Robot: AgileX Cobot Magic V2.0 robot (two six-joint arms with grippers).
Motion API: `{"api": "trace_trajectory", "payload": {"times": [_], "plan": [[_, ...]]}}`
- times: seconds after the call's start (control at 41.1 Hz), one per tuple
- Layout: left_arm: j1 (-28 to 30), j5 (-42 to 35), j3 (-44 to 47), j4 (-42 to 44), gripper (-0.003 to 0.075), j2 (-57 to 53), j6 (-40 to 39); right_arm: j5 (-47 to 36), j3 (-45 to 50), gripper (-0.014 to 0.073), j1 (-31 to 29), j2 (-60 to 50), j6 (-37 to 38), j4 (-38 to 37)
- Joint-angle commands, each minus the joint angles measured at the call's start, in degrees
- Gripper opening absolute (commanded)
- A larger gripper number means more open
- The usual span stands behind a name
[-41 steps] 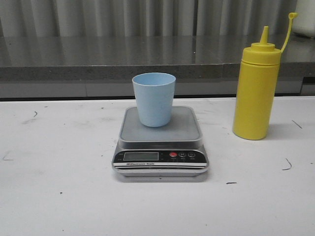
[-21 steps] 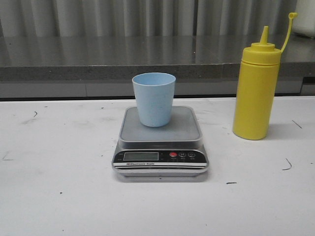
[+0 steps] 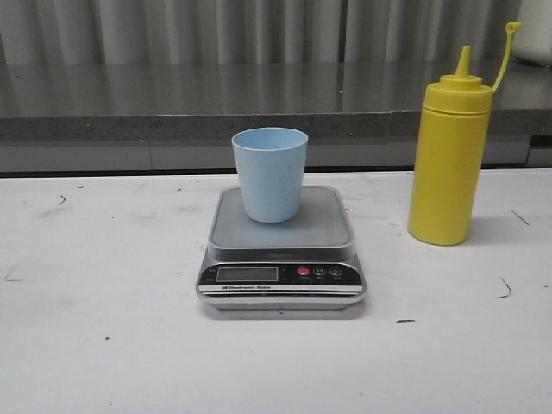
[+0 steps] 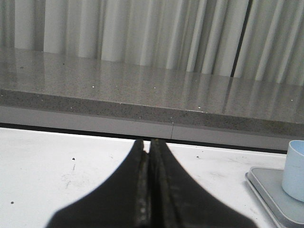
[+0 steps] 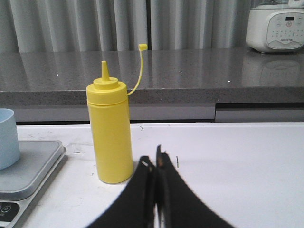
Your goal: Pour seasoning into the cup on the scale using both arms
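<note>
Yellow plastic marks the one seasoning bottle (image 3: 450, 159), standing upright on the white table (image 3: 103, 345) to the right of the single scale (image 3: 281, 250), apart from it, cap off and dangling on its tether. One pale blue cup (image 3: 269, 173) stands upright on the scale's steel platform. Two grippers show: left gripper (image 4: 148, 190) and right gripper (image 5: 154, 190), each with fingers pressed together, holding nothing.

white table (image 3: 103, 345) (scuffed) | grey stone counter (image 3: 172, 95) | pale curtains (image 3: 216, 30) behind
</note>
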Motion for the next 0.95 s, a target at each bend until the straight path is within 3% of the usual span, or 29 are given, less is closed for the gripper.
{"api": "trace_trajectory", "payload": {"times": [0.0, 0.923], "plan": [[0.2, -4.8, 1.4, 0.3, -0.0020, -0.9, -0.3, -4.1, -0.4, -0.0067, 0.2, -0.9, 0.1, 0.0], [2.4, -4.8, 1.4, 0.3, -0.0020, -0.9, -0.3, -4.1, -0.4, -0.0067, 0.2, -0.9, 0.1, 0.0]]}}
